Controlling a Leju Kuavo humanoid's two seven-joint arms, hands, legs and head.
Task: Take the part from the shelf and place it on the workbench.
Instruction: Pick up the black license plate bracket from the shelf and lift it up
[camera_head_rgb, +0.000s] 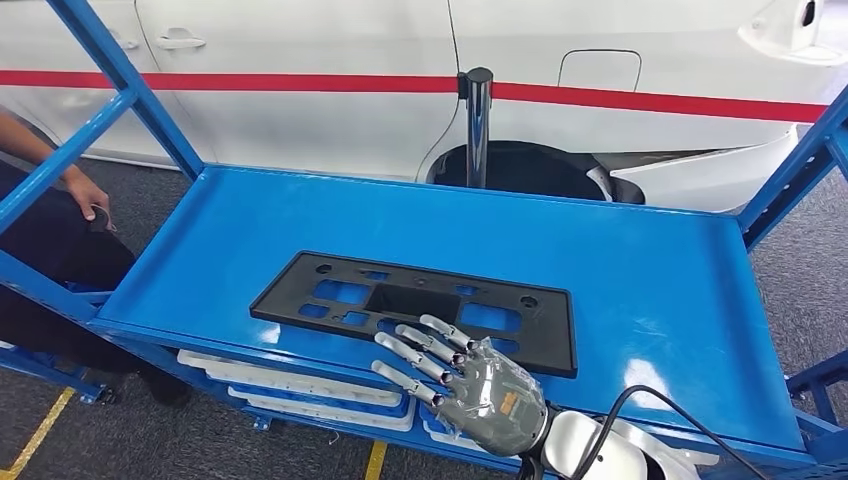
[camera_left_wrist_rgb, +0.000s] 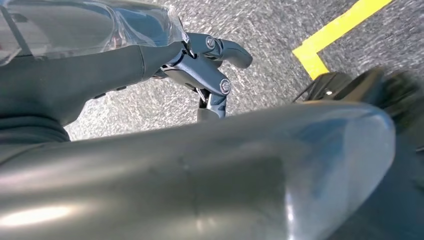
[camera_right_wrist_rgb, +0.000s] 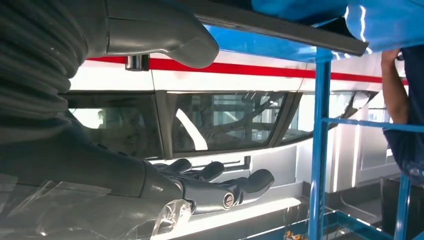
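Black part (camera_head_rgb: 420, 310) lies flat on blue shelf (camera_head_rgb: 640, 280), toward near edge. Right hand (camera_head_rgb: 462, 375) over part's near right edge, fingers spread, holding nothing; contact with part unclear. Left hand (camera_left_wrist_rgb: 200, 60) hangs above floor, fingers apparently loosely curled, empty.

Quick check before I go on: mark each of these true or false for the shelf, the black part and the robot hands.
1. The black part lies flat on the blue shelf. True.
2. The right robot hand has lifted the part clear of the shelf. False: the part lies on the shelf, the hand's fingers spread over its near edge.
3. A person stands at the shelf's left. True.
4. The left robot hand holds a part. False: it holds nothing, above the floor.
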